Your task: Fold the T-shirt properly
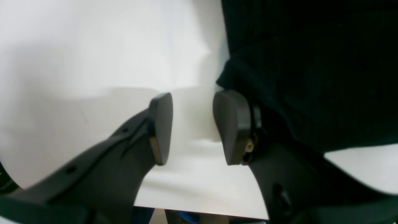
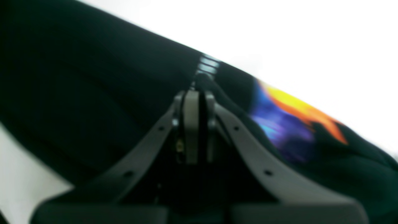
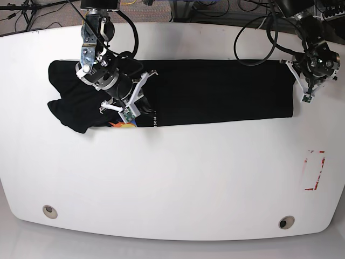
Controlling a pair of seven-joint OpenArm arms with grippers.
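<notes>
Stretched in a long dark band over the white surface [image 3: 178,183], across the upper part of the base view, with the black T-shirt [image 3: 215,91] reaching from the upper left to the upper right. Bunched and uneven at the left end, flatter and straighter toward the right. At upper left in the base view, reaches down over the cloth with the right pincer [image 2: 199,124], close to the lower edge. Brought together in the right wrist view, clamped on a raised fold of the T-shirt, with cloth rising at the fingertips [image 2: 190,102] in the middle of the frame. Just beside that grip, up and to the right, shows the white lettering [image 2: 208,64]; farther right, the multicoloured print [image 2: 289,124]. Blurred somewhat there. At upper right in the base view, stands at the right end of the T-shirt with the left pincer [image 1: 192,127]. Held apart in the left wrist view, with bare surface between the fingers and nothing gripped. Over on the right side of that frame, spreads the T-shirt close against the right-hand finger, with a folded corner just above the tip; well clear of the left-hand finger.
</notes>
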